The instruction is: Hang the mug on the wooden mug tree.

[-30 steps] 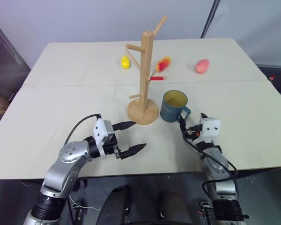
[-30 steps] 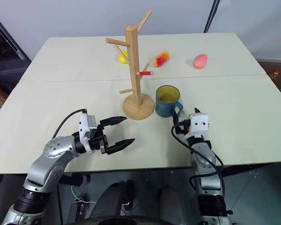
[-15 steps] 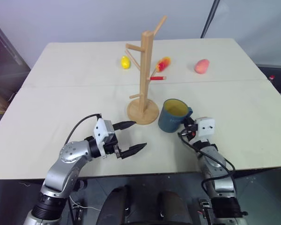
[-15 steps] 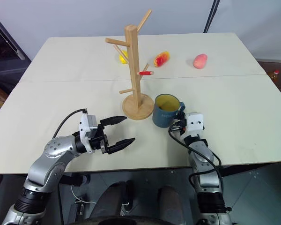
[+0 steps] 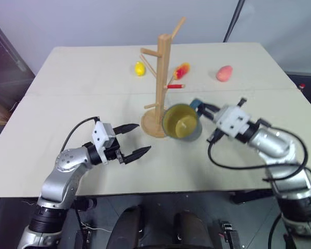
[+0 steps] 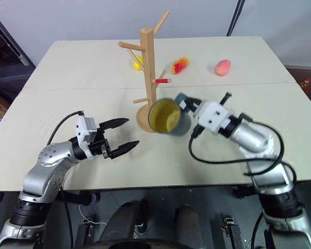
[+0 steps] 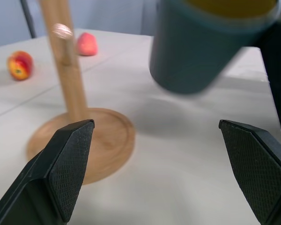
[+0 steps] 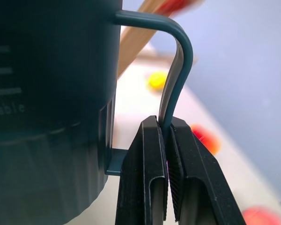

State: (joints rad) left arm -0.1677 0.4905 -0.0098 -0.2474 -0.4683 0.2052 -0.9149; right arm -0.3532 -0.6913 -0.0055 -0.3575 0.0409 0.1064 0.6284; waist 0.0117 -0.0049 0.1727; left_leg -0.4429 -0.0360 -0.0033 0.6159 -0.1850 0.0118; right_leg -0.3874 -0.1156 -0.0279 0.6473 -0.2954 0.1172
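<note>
The left gripper (image 5: 131,140) hangs with fingers apart over the table (image 5: 67,104); the right gripper (image 8: 165,140) is clamped on the mug's handle, plain in its wrist view; the mug (image 5: 180,122) is off the table, tipped, beside the mug tree (image 5: 160,78); fruit (image 5: 224,73) lies beyond.

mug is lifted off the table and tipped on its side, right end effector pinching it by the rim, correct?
Not by the rim. The right end effector is shut on the mug's handle, as the right wrist view shows. The rest holds: the mug is off the table and tipped on its side.
</note>
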